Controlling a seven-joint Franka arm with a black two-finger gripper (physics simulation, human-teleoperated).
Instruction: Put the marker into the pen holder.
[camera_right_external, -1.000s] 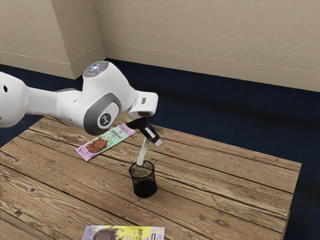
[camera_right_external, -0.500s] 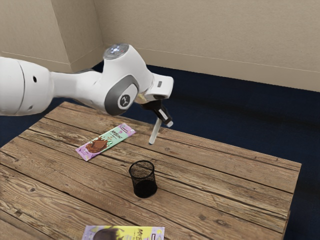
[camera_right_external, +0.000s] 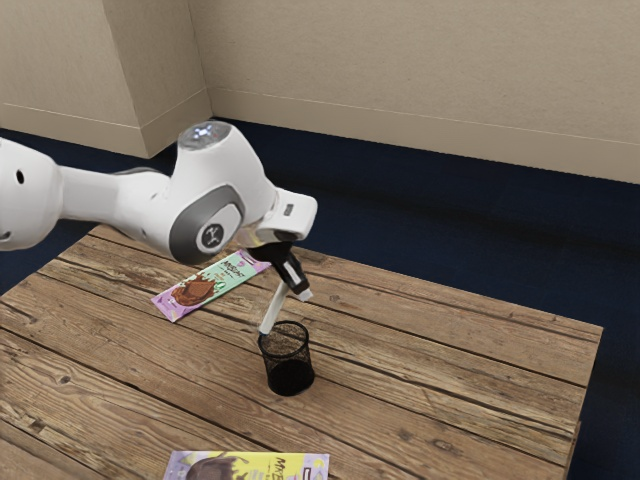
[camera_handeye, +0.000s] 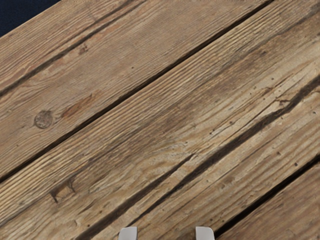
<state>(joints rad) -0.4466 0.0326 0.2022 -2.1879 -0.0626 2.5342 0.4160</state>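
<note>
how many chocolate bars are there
2: a green bar beyond the pen holder, a yellow one cut off by the exterior view's lower edge; the arm may hide more.

The marker (camera_right_external: 272, 309) over there is slim and whitish, slanting in the air, its low end by the holder's rim; touching or not, I can't tell. The holder (camera_right_external: 290, 376), a black mesh cup, stands upright on the table (camera_right_external: 440, 400).
</note>
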